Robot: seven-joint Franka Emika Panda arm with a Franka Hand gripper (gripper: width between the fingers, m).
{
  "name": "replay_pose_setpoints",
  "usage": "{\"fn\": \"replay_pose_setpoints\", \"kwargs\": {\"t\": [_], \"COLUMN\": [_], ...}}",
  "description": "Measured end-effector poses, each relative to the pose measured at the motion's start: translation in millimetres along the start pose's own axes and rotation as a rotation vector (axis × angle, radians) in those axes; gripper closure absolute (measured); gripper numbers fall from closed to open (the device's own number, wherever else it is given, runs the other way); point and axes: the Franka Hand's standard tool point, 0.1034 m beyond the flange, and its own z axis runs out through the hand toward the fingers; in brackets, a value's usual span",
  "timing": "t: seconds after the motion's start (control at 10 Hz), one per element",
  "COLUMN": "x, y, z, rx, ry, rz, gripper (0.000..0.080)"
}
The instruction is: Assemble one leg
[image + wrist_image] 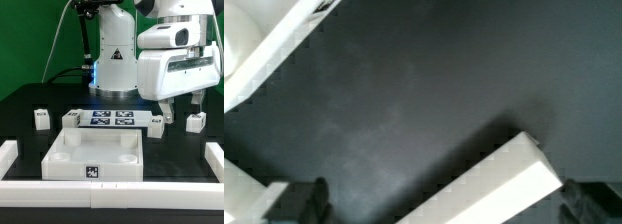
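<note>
Four white legs with tags stand on the black table: two at the exterior view's left (41,119) (71,118) and two at its right (157,122) (195,122). My gripper (181,107) hangs open and empty above the table, over the gap between the two right legs, touching neither. In the wrist view my gripper (452,205) has its fingers wide apart. A white slanted piece (505,180) lies below and between them; I cannot tell which part it is.
The large white tray-shaped part (95,155) lies at front centre. The marker board (112,118) lies behind it. White rails (8,150) (215,155) border the table's sides and front. The arm's base (112,70) stands at the back. A white edge (269,50) shows in the wrist view.
</note>
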Motion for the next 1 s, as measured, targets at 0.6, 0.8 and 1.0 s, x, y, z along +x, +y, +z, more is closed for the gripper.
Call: {"fn": "replay_pose_setpoints", "kwargs": {"t": [0.6, 0.8, 1.0], "x": [-0.4, -1.3, -23.0], "y": [-0.1, -0.8, -20.3], "z": [0.5, 0.9, 11.7], "rx": [0.001, 0.001, 0.000], "ry": [-0.001, -0.002, -0.005], "rz": [0.000, -0.005, -0.144], "gripper": [0.0149, 0.0149, 0.0149]}}
